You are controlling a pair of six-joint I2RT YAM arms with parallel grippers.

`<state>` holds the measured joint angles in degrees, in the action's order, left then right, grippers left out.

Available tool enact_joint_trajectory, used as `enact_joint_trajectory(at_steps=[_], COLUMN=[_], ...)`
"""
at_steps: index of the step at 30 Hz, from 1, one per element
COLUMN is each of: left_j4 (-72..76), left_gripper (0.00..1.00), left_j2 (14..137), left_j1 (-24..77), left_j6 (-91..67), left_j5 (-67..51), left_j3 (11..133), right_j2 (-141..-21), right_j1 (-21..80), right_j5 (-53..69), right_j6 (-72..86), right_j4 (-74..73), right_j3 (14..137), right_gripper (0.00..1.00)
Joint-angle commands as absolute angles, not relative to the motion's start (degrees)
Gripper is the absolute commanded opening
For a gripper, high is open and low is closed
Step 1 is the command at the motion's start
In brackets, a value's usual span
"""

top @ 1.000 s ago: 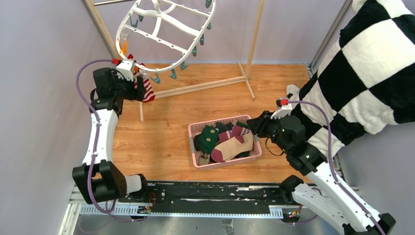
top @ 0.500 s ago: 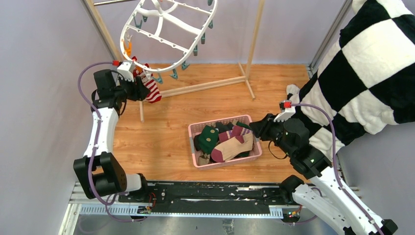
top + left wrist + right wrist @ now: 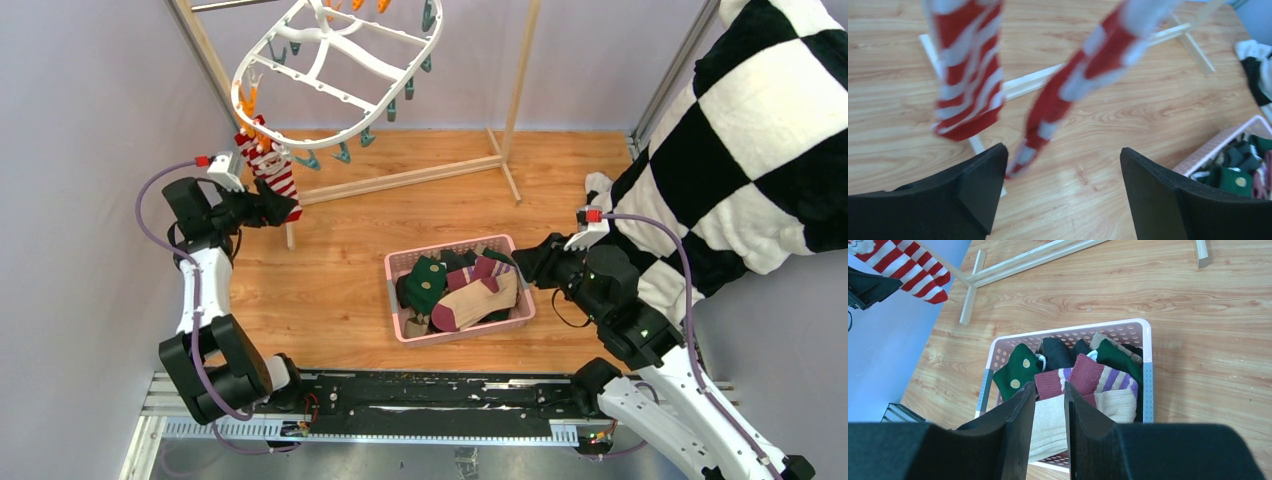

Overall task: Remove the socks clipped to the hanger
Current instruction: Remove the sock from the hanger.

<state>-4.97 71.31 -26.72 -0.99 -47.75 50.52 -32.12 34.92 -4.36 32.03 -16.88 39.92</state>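
Socks in red and white stripes (image 3: 272, 172), long and soft, are hanging from the orange clips at the left end of the large white plastic oval hanger (image 3: 320, 146), over the far left corner of the wooden table, with their long axis running straight down from clip to toe. The left gripper (image 3: 268, 207) is sitting just beneath them with its black jaws spread wide and nothing between the pads. In the left wrist view two blurred striped lengths (image 3: 968, 75) are dangling above that gap, and the toe of the right-hand one is dropping just beside the left finger (image 3: 980, 192); whether it is touching is hard to tell. So the socks are lying up and slightly ahead of this gripper, and the coming move is probably calling for a small rise to bring the lower ends between the pads, then a pull along the hanging axis, away from the clips. The right gripper (image 3: 1049, 390) is hovering well apart, over the pink slotted basket (image 3: 395, 265) of loose socks near the table's middle, its jaws drawn nearly together with a narrow gap and pinching nothing, so the left arm is clearly the nearer one.
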Motion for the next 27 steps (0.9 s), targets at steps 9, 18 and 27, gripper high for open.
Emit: enact_joint_trajectory(at_steps=[9, 18, 27], left_j4=[9.6, 12.8, 14.2], left_gripper=[0.87, 0.83, 0.73], left_j2=[71.7, 77.4, 81.9], left_j1=[-26.8, -26.2, -24.9], left_j6=[-4.8, -4.2, -7.4], left_j5=[-59.5, -61.2, -59.2], left_j3=[48.6, 51.9, 55.9], right_j2=[-31.5, -30.3, -30.1], right_j1=[35.8, 35.8, 35.8], right_j5=[-4.8, -5.1, -4.9], right_j6=[31.9, 31.9, 32.6], right_j4=[-16.8, -17.1, -17.1], right_j3=[40.9, 40.8, 41.2], right_gripper=[0.32, 0.31, 0.29])
